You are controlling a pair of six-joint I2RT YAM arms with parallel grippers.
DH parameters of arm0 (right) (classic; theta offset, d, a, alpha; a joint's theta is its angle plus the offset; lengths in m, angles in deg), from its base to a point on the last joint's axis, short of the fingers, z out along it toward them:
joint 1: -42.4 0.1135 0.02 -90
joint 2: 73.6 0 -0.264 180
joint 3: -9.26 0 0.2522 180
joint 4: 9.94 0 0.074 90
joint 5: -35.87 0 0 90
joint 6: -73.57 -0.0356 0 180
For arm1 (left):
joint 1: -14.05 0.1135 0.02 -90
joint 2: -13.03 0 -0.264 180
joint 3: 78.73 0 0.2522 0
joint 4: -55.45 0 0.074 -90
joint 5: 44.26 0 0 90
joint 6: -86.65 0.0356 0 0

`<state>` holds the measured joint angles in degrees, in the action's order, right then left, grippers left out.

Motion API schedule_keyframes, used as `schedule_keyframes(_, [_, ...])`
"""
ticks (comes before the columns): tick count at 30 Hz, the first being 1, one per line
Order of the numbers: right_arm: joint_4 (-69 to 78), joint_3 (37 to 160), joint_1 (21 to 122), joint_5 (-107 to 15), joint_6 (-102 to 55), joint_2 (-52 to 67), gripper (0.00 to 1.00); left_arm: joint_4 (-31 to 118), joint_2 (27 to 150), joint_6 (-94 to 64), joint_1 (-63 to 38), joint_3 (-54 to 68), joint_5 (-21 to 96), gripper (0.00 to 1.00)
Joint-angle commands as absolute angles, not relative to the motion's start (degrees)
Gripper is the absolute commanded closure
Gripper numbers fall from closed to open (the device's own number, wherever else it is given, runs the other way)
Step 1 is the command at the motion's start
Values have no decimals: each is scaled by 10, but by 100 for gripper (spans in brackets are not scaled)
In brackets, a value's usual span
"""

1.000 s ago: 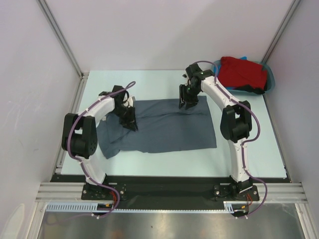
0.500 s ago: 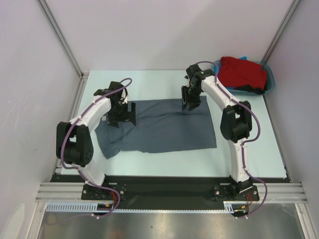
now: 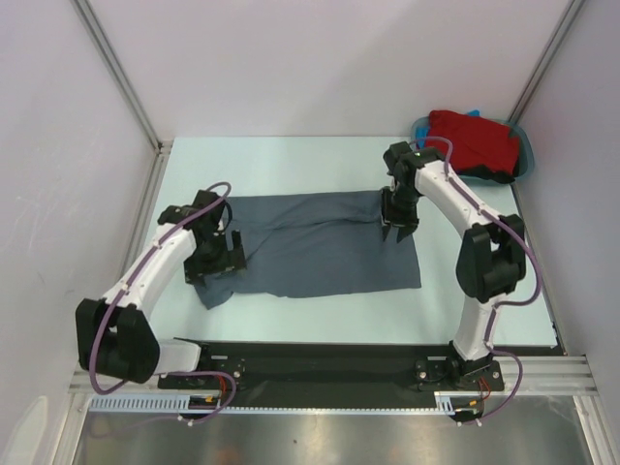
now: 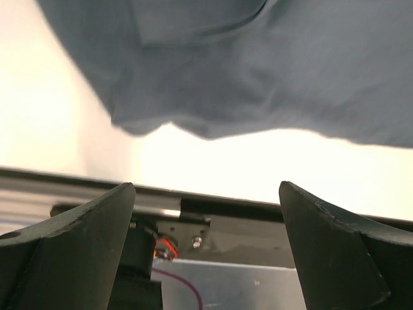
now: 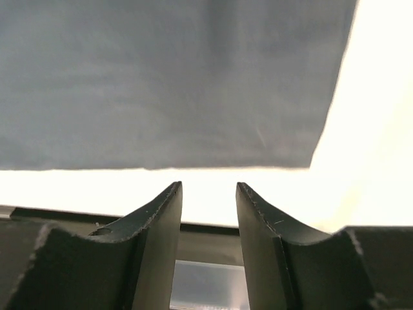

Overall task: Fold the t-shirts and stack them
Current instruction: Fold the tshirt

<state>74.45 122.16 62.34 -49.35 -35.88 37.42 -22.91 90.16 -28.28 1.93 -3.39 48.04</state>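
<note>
Currently: grey shirt [image 3: 320, 242] flat on worktop [image 3: 281, 165]. Left fingers [image 4: 77, 245] wide, empty, over its left edge. Right fingers [image 5: 148, 239] narrow, empty, above its right side. Red shirt [image 3: 470, 140] in tub [image 3: 528, 155].

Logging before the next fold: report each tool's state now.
Left tool: wide open, holding nothing.
Right tool: open by a narrow gap, nothing between its fingers.

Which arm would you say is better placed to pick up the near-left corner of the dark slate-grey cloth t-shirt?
Left: the left gripper hangs wide open at that corner of the grey t-shirt, whereas the right gripper sits over its right edge.
</note>
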Motion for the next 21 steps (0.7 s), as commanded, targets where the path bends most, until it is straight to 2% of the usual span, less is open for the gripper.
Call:
schedule_keyframes(1, [748, 1164, 615, -499, -397, 303, 55, -268, 854, -323, 18, -62, 490, 0])
schedule_keyframes(10, [748, 1085, 587, -509, -424, 267, 55, -298, 832, -326, 18, -112, 479, 0])
schedule_keyframes(17, [711, 1027, 545, -539, -463, 226, 54, -318, 861, -328, 18, -108, 555, 0])
schedule_keyframes(21, [676, 978, 528, -539, -470, 189, 54, -314, 868, -351, 18, -134, 558, 0])
